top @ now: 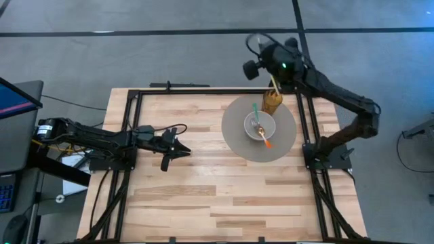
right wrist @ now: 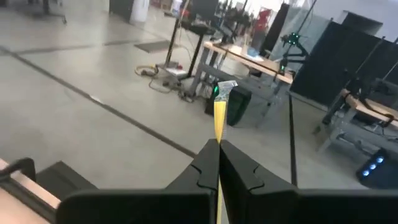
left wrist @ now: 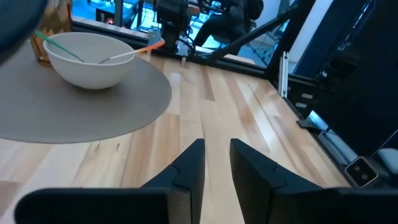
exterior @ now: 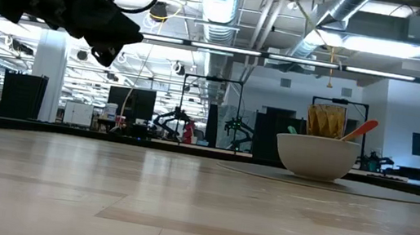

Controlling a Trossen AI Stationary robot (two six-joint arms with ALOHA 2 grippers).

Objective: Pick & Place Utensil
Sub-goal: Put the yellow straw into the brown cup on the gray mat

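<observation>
Yellow-handled utensil (right wrist: 219, 121) sits pinched in the right gripper (right wrist: 217, 163) above the brown holder (top: 272, 102). Beside it on the round grey mat (top: 234, 139), the white bowl (top: 260, 126) holds green- and orange-handled utensils. The left gripper (left wrist: 214, 165) hovers narrowly parted, well apart.

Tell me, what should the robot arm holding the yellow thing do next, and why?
Probably lower it into the brown holder and let go. The right gripper is shut on the yellow-handled utensil, raised above the brown holder, and the bowl already holds a green-handled and an orange-handled one.
</observation>
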